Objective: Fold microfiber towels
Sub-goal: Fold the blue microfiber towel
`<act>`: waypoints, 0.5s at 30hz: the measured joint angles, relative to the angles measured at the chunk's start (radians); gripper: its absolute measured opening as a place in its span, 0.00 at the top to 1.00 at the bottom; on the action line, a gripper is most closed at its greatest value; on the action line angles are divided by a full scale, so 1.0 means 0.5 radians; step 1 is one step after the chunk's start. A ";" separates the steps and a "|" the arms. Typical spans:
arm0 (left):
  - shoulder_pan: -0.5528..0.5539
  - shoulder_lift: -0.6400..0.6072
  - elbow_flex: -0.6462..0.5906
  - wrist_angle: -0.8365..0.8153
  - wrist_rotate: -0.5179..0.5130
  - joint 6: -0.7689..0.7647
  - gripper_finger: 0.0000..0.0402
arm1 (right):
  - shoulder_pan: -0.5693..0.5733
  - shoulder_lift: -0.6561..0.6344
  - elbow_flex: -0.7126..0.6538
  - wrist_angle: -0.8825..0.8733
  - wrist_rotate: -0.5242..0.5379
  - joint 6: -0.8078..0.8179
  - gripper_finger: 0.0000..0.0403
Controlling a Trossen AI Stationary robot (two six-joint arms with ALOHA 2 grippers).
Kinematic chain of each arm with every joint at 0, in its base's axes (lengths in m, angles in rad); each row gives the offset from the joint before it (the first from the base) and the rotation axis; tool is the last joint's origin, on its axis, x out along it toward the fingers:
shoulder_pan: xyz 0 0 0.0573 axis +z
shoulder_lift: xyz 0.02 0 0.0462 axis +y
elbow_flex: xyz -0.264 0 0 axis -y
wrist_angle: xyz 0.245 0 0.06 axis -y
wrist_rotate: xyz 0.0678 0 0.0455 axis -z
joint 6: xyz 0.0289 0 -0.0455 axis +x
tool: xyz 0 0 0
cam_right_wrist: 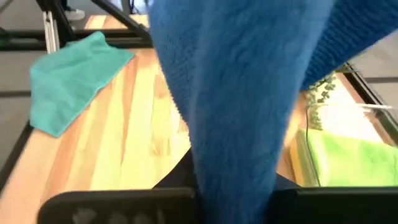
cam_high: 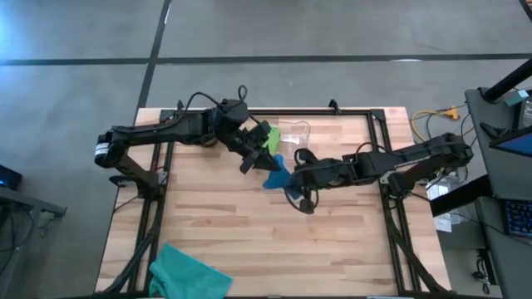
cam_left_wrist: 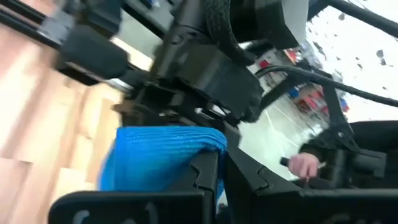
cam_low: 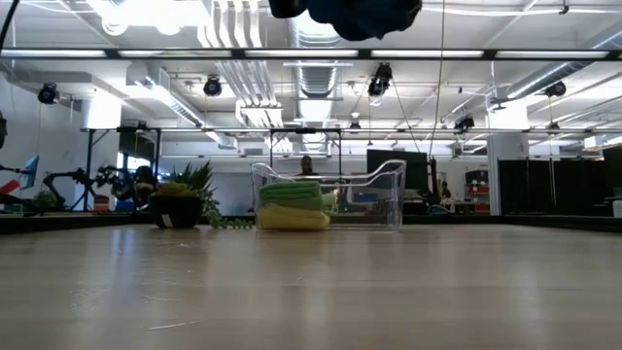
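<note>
The blue towel [cam_high: 277, 172] is held above the table [cam_high: 249, 224], just beside the clear bin [cam_high: 295, 133], clamped by both the left gripper [cam_high: 258, 162] and the right gripper [cam_high: 291, 176].

Table [cam_high: 249, 224]: pale wood planks, dark frame along the edges.
Teal towel [cam_high: 189, 272]: crumpled at about 7 o'clock, near the table's edge.
Bin [cam_high: 296, 133]: clear plastic, at 12 o'clock by the far edge.
Plant [cam_low: 181, 202]: small, potted, beside the bin.
</note>
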 joint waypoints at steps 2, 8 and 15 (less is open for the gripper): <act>0.019 -0.034 -0.001 -0.016 -0.056 0.039 1.00 | -0.001 -0.023 -0.011 -0.025 -0.002 0.076 0.96; 0.024 -0.133 -0.001 -0.096 -0.210 0.222 1.00 | -0.002 -0.087 -0.027 -0.090 -0.088 0.273 0.96; -0.024 -0.161 -0.003 -0.191 -0.234 0.315 1.00 | 0.013 -0.117 -0.060 -0.481 -0.326 0.493 0.96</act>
